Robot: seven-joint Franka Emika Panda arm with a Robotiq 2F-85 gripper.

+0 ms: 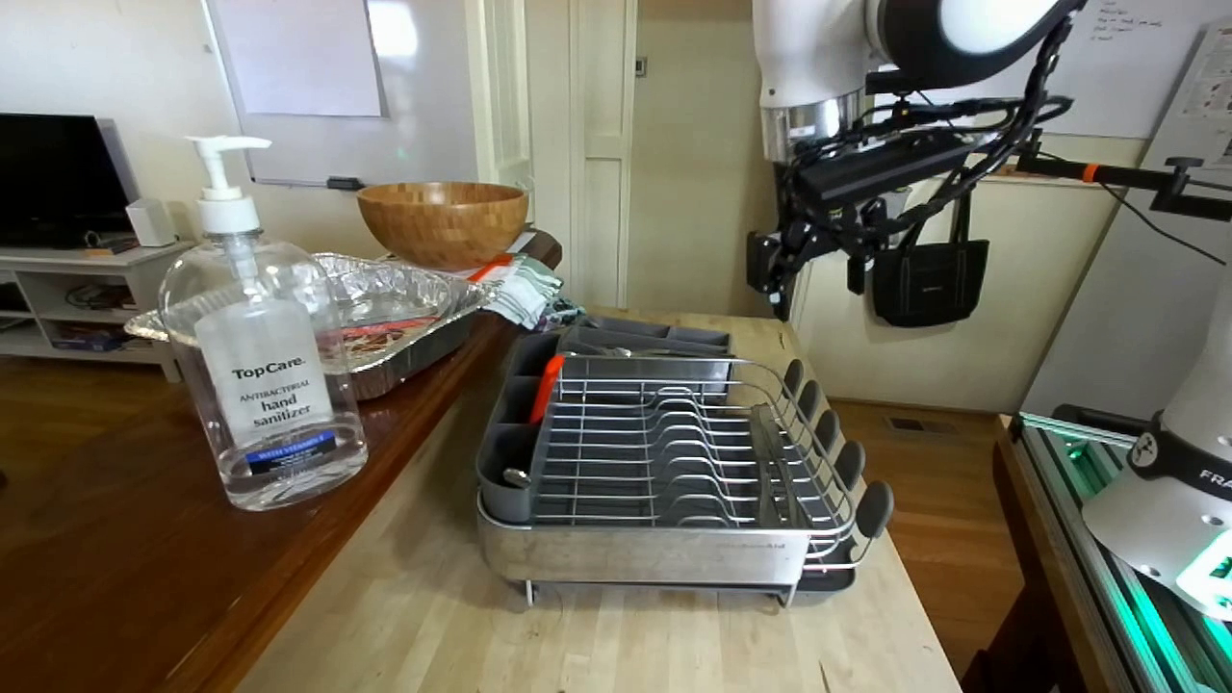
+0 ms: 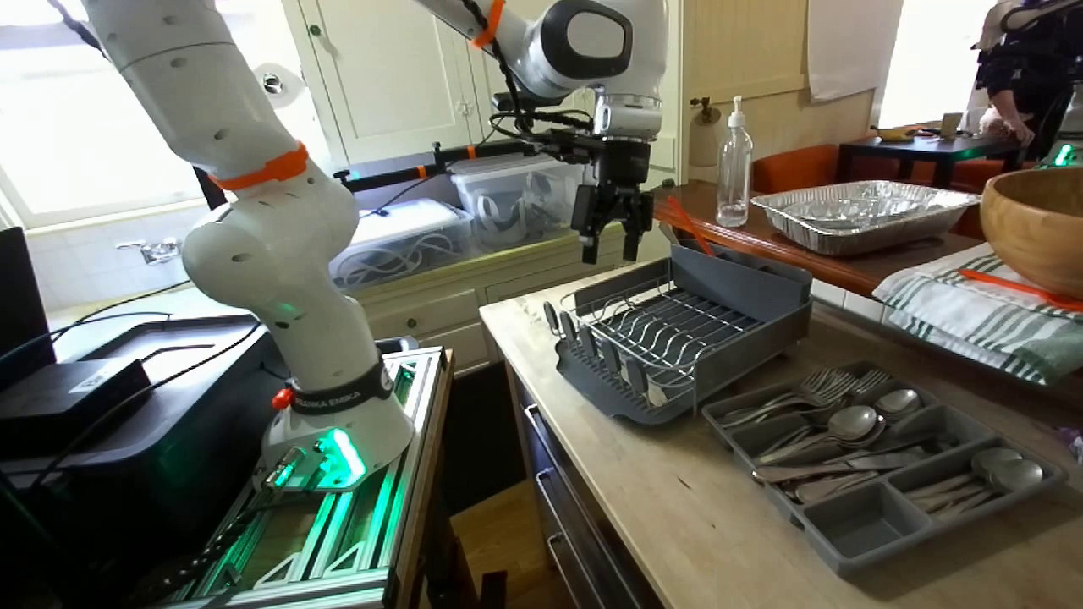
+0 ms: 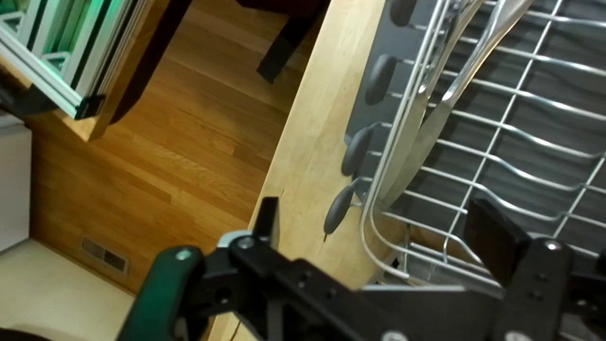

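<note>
My gripper (image 2: 609,245) is open with nothing between its fingers. It hangs above the dish rack (image 2: 749,283), near the rack's side with the grey knobs. It also shows in an exterior view (image 1: 816,287) and in the wrist view (image 3: 376,208), where its fingers are wide apart over the rack's corner. The silver and grey wire rack also shows in an exterior view (image 1: 645,553). Metal knives (image 1: 767,467) lie in it along one side; they also show in the wrist view (image 3: 421,142). A red-orange utensil (image 1: 546,390) and a spoon (image 1: 517,477) stand in its side holder.
A grey cutlery tray (image 2: 867,518) with forks, spoons and knives stands beside the rack on the wooden counter (image 2: 677,516). A raised brown ledge holds a sanitizer bottle (image 1: 279,385), a foil pan (image 1: 423,351), a striped towel (image 2: 973,296) and a wooden bowl (image 1: 443,226).
</note>
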